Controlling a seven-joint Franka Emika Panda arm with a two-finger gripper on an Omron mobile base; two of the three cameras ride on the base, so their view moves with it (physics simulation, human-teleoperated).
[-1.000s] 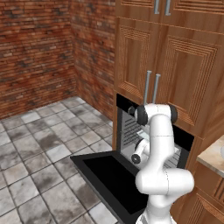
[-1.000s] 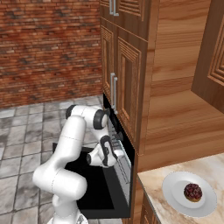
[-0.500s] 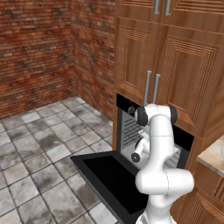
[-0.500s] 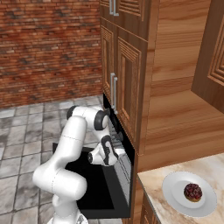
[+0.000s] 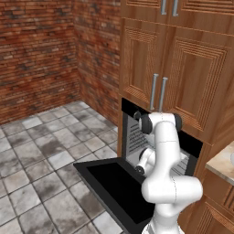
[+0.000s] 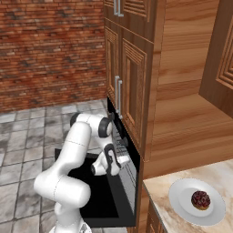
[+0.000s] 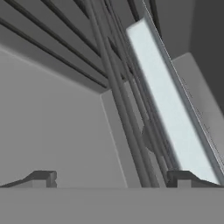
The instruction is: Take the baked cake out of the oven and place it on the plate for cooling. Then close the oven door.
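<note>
Cake (image 6: 200,200) sits on plate (image 6: 197,201), well apart from the fingers (image 7: 40,178), so placing looks done. Gripper (image 7: 109,180) spread wide, empty, facing oven (image 5: 137,137) racks. Oven door (image 5: 116,187) hangs open below fingers; closing remains.

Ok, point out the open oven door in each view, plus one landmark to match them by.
Left base view: oven door, lower centre, folded down flat before the arm.
Right base view: oven door, lower centre-left, below the arm.
Hand view: I can't make it out.
Shared landmark: the oven wire racks.
</note>
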